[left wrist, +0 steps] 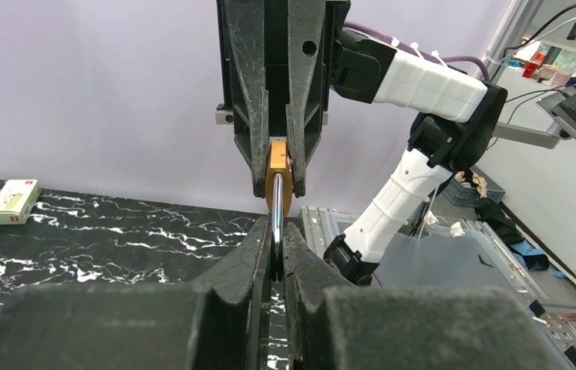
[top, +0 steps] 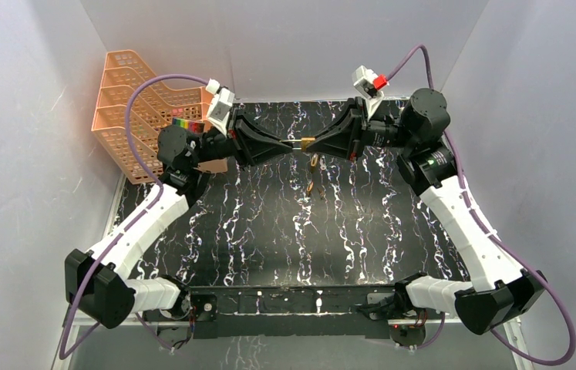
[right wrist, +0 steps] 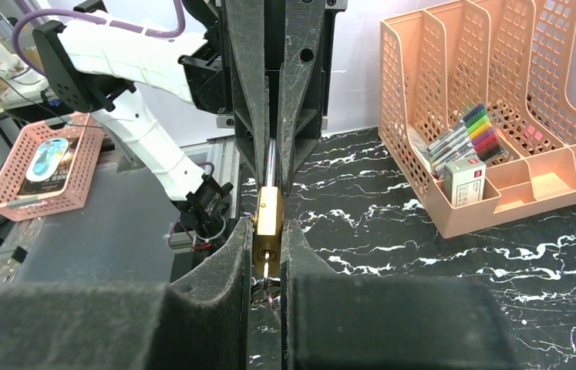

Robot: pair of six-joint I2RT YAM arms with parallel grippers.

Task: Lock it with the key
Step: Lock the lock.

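Left claw [left wrist: 273, 240] clenched on the silver steel shackle [left wrist: 276, 206], right claw [right wrist: 267, 240] grasping the brass padlock body [right wrist: 267, 218]: a skewed push could slip either pinch.

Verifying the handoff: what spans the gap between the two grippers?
The brass padlock: left gripper pinches its shackle, right gripper its body. Top view shows it.

Padlock [top: 307, 142] between left end effector [left wrist: 277, 235] and right end effector [right wrist: 267, 231]

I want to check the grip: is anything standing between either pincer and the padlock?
Nothing visible does. The left pincer is shut on the shackle of the padlock, the right pincer on its brass body.
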